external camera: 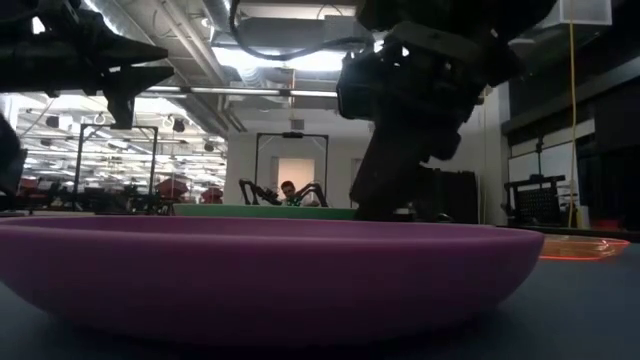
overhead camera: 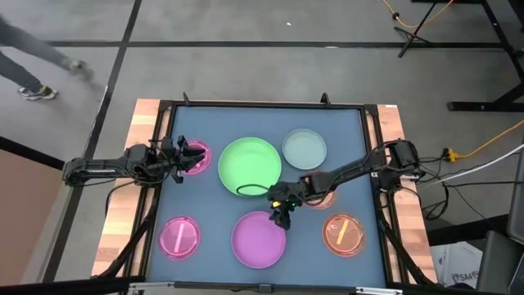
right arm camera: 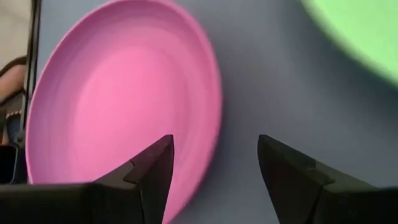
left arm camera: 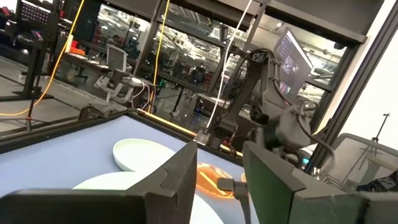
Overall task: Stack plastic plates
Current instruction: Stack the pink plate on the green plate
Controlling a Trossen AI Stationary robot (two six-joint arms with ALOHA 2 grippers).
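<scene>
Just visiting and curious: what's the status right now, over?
Right end effector open above purple plate rim. Left end effector open over a pink plate. Nothing stacked, nothing in the way.

Overhead, the high view looks straight down on the whole table (overhead camera: 164,164). The low view sits at tabletop level, hard against the purple plate (external camera: 270,275), which the right wrist view shares, looking down close.

smooth matt purple plate (right arm camera: 118,99); translucent glossy orange plate (overhead camera: 344,233).
</scene>
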